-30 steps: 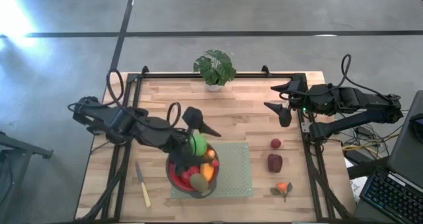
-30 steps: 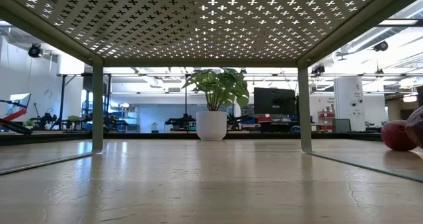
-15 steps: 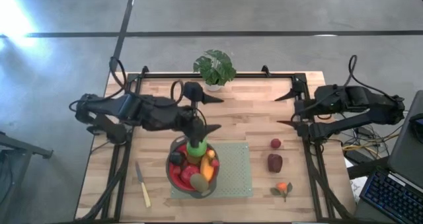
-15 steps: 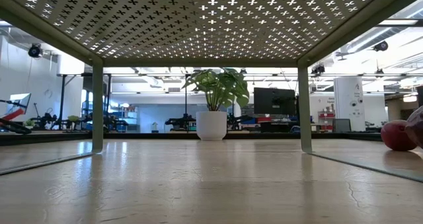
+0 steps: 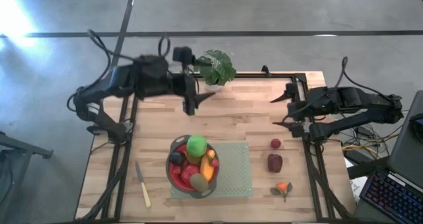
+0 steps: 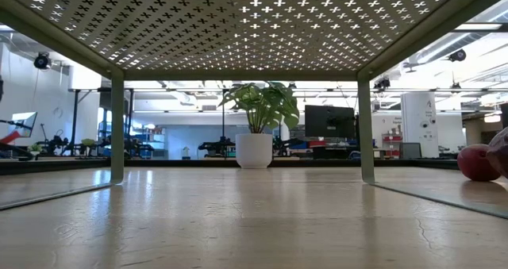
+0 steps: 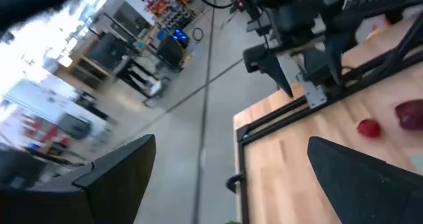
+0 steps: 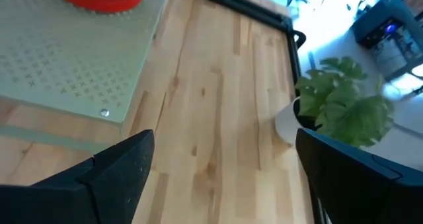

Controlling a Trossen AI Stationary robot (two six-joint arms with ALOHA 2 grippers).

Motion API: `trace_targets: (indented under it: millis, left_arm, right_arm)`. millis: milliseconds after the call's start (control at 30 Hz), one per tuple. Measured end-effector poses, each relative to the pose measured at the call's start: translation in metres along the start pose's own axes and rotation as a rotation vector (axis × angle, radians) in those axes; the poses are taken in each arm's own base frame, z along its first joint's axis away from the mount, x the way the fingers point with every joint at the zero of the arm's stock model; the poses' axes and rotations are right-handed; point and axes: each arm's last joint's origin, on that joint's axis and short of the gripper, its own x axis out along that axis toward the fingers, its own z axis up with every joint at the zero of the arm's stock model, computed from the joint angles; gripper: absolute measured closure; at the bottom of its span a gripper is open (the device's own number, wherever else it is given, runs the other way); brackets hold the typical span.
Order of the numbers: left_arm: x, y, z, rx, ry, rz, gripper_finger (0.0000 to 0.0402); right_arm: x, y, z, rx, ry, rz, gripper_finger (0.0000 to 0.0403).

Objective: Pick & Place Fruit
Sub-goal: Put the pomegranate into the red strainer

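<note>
My left claw (image 5: 192,104) hangs released and empty near the plant (image 5: 215,67); my right claw (image 5: 285,109) is spread empty too. With the bowl (image 5: 176,176) nearly full, I'd next reach right for the small red fruit (image 5: 275,143) nearby.

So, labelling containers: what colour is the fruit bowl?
Red; the bowl shows best in the high view.

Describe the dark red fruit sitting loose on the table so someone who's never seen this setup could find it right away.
Start at the green mat on the wooden table, then look off its right edge, where three loose pieces lie in a line. The dark-red lump is the middle one. It is bigger and darker than the small red fruit behind it and the leafy orange piece in front.
</note>
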Motion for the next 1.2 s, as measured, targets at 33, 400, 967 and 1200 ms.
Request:
trace_targets:
  millis: [33,400,967,1200]
  left_arm:
    - [-0.001,0.006,-0.003,-0.026,-0.002,-0.008,0.0003]
    - [-0.011,0.043,-0.043,-0.181,0.173,0.016,0.0003]
    - [-0.014,0.065,-0.075,-0.291,0.278,-0.012,0.0003]
    - [-0.014,0.068,-0.079,-0.297,0.283,-0.019,0.0003]
  right_arm:
    - [0.003,0.0,0.001,-0.002,0.012,0.003,0.0039]
    - [0.033,0.001,0.007,0.373,0.189,-0.09,0.0039]
    - [0.013,0.007,-0.028,1.037,0.496,-0.293,0.0039]
    - [0.021,0.004,-0.021,1.025,0.419,-0.337,0.0039]
